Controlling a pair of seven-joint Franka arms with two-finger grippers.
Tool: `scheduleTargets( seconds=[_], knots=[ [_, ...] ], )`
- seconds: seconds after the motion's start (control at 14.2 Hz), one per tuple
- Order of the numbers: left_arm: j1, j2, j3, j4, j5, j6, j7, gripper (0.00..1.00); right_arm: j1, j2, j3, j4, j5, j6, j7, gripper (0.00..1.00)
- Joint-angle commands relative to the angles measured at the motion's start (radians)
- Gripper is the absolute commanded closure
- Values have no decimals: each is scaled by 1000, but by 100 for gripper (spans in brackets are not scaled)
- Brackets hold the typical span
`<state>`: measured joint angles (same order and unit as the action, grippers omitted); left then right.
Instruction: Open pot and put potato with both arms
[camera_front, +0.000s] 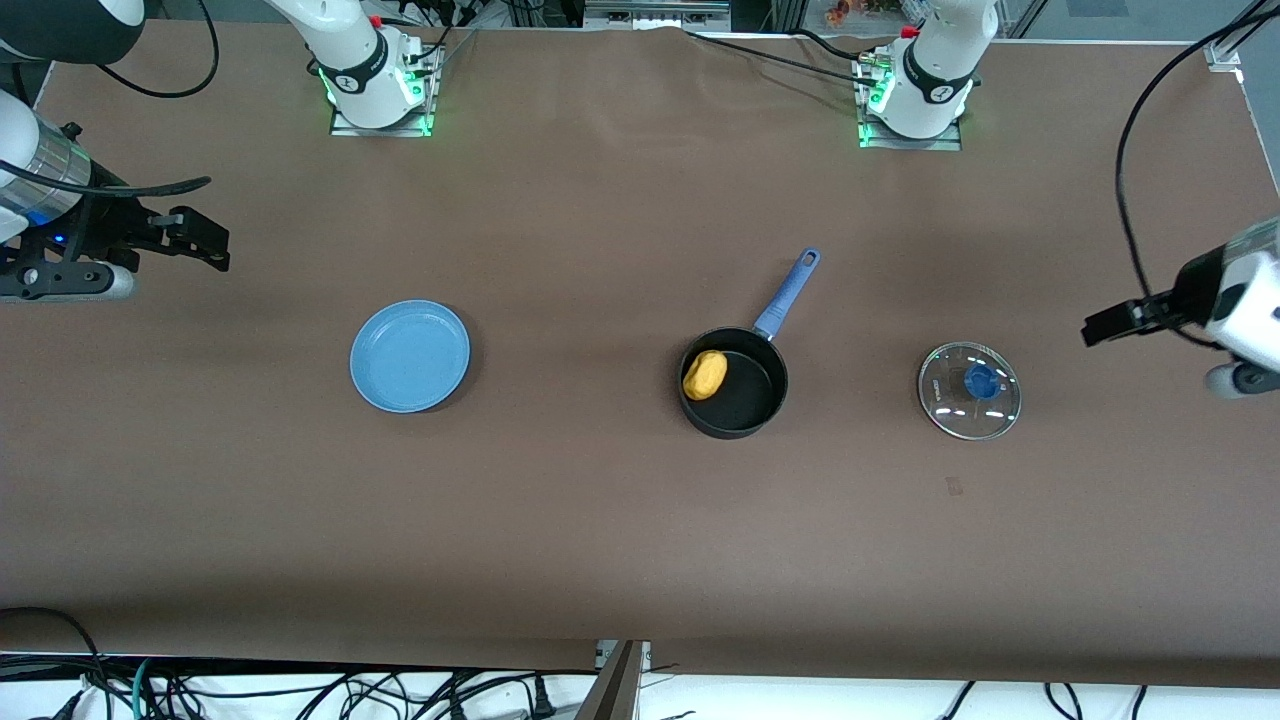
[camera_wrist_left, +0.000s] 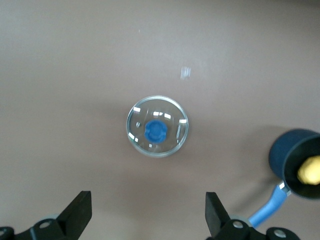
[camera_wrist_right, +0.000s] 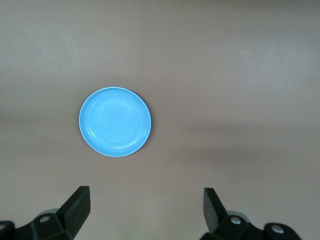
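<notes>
The black pot (camera_front: 737, 427) stands uncovered mid-table, its blue handle (camera_front: 790, 288) pointing toward the arms' bases. The yellow-orange potato (camera_front: 705, 375) lies inside it against the wall. The glass lid (camera_front: 969, 392) with its blue knob lies flat on the table toward the left arm's end. My left gripper (camera_front: 1102, 328) is open and empty, up over the table's end past the lid. The left wrist view shows the lid (camera_wrist_left: 157, 126), the pot (camera_wrist_left: 284, 156) and the potato (camera_wrist_left: 310, 170) past my open left gripper (camera_wrist_left: 148, 210). My right gripper (camera_front: 212, 243) is open and empty over the right arm's end.
A flat light-blue plate (camera_front: 410, 356) lies empty toward the right arm's end, also in the right wrist view (camera_wrist_right: 115, 121) past my right gripper (camera_wrist_right: 146, 207). Cables hang along the table's front edge (camera_front: 300, 690).
</notes>
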<state>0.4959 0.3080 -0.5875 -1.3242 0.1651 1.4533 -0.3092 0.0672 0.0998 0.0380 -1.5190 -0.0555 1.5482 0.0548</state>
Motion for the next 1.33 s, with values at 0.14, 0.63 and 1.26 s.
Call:
scheduleTargets(
  seconds=[0.14, 0.63, 1.26],
  knots=[
    [-13, 23, -12, 160, -21, -163, 22, 0, -1, 15, 6, 31, 8, -16, 8, 0],
    [-218, -56, 256, 137, -80, -169, 212, 0, -6, 9, -3, 39, 3, -39, 2, 0],
    [-519, -248, 604, -274, -196, 185, 209, 0, -7, 3, -3, 37, 5, -46, 2, 0]
  ],
)
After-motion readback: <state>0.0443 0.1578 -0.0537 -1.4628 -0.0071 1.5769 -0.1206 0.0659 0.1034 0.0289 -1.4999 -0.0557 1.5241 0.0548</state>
